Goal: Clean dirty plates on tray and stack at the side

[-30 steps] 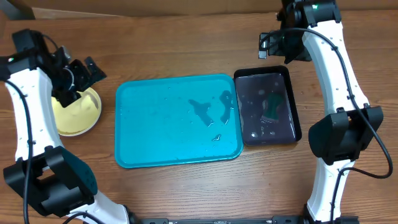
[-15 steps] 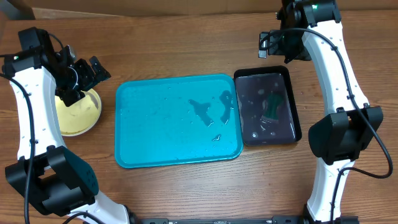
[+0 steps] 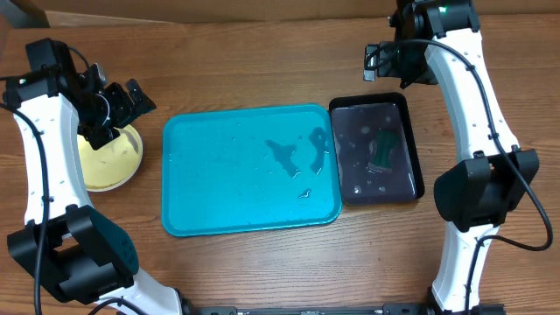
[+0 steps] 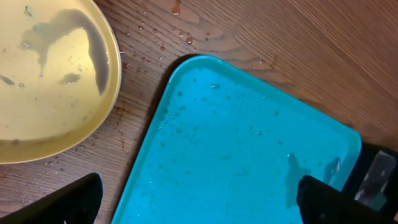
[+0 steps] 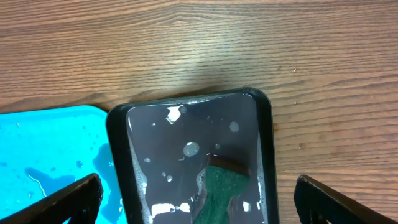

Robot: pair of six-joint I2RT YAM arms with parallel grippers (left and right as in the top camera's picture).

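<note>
A yellow plate (image 3: 107,159) lies on the table left of the turquoise tray (image 3: 219,201); if other plates lie under it, they are hidden. The tray holds only water and dark blue smears. In the left wrist view the plate (image 4: 43,81) is wet with grey streaks and the tray (image 4: 236,143) lies beside it. My left gripper (image 3: 131,98) is open and empty, above the table between plate and tray; its fingers (image 4: 199,202) span the tray's corner. My right gripper (image 3: 378,63) is open and empty above the far end of the black tray; its fingers (image 5: 199,199) frame that tray.
A black tray (image 3: 407,166) of soapy water with a green sponge (image 3: 386,147) stands right of the turquoise tray; both show in the right wrist view, tray (image 5: 118,162) and sponge (image 5: 227,193). Water drops lie on the wood by the plate (image 4: 149,37).
My left gripper shifted a little to the upper right, away from the yellow plate, then held still. The right arm has not moved.
</note>
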